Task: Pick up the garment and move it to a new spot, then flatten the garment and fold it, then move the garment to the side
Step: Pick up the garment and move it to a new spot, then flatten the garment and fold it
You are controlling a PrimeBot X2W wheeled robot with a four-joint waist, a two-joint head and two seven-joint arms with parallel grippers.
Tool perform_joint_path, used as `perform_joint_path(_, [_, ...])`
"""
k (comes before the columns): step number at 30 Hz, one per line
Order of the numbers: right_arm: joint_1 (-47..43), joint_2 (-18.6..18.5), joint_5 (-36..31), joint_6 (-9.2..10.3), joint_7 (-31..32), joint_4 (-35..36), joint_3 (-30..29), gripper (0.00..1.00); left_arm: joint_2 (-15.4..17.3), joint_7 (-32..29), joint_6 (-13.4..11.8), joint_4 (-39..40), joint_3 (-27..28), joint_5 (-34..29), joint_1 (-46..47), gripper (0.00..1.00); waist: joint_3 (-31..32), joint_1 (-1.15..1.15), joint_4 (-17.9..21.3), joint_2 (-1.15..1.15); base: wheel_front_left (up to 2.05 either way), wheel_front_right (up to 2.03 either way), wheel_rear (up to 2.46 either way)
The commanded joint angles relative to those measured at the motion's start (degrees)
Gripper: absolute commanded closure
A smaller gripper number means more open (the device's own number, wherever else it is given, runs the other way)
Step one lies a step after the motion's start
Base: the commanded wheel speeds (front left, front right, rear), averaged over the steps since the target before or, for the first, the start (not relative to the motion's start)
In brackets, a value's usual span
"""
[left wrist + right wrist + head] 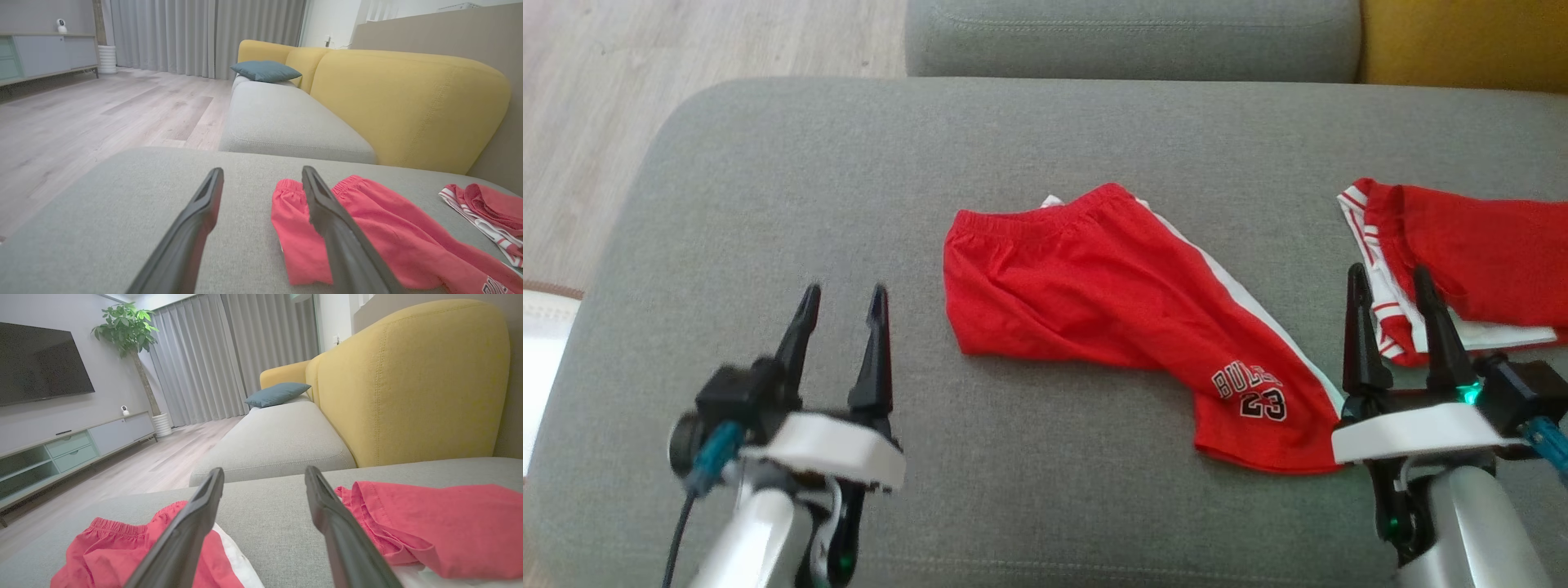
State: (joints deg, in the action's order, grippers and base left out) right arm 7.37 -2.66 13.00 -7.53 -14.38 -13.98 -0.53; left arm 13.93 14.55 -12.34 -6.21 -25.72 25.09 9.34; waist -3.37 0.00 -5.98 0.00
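Left gripper (845, 292) at lower left above the grey sofa seat (768, 180), slightly blurred, fingers pointing forward, jaws wide apart and empty, red shorts (1094, 286) lying rumpled at centre, right gripper (1388, 273) at lower right, jaws wide and empty, fingers overlapping a second red garment (1486, 253) cut off by the right edge

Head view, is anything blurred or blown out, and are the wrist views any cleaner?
Head view: left gripper smeared, right gripper crisper, white glare at the left edge. Left wrist view: near fingers soft, shorts washed pink. Right wrist view: same soft fingers, room sharp.
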Motion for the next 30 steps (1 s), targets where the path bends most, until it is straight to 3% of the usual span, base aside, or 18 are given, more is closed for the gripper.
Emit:
perform_joint_path(1, [0.53,-0.21,-0.68,0.04,-0.39,1.51,1.39,0.0,-0.69,0.44,0.79,2.46,3.85,-0.88,1.41,0.0,-0.27,0.0,-0.25,0.0,0.0,0.0,0.0])
perform_joint_path(10, [6.09,-0.34,-3.58,0.04,4.4,1.38,3.18,0.0,-6.98,0.44,7.47,1.03,8.49,-6.89,0.97,0.0,-3.88,0.0,-2.96,0.0,0.0,0.0,0.0])
perform_joint_path(13, [9.89,-2.42,-3.6,0.04,7.53,-0.8,5.62,0.0,-8.49,0.44,9.18,-0.15,8.72,-8.32,1.62,0.0,-5.74,0.0,-4.41,0.0,0.0,0.0,0.0])
perform_joint_path(23, [23.18,-11.62,10.17,0.04,18.55,-13.09,15.38,0.0,-10.83,0.44,12.2,-3.12,9.03,-10.09,3.3,0.0,-10.34,0.0,-10.59,0.0,0.0,0.0,0.0])
perform_joint_path(30, [28.45,-18.03,19.94,0.04,23.01,-18.26,24.85,0.0,-11.02,0.44,12.06,-3.37,7.2,-8.72,3.86,0.0,-11.96,0.0,-14.21,0.0,0.0,0.0,0.0])
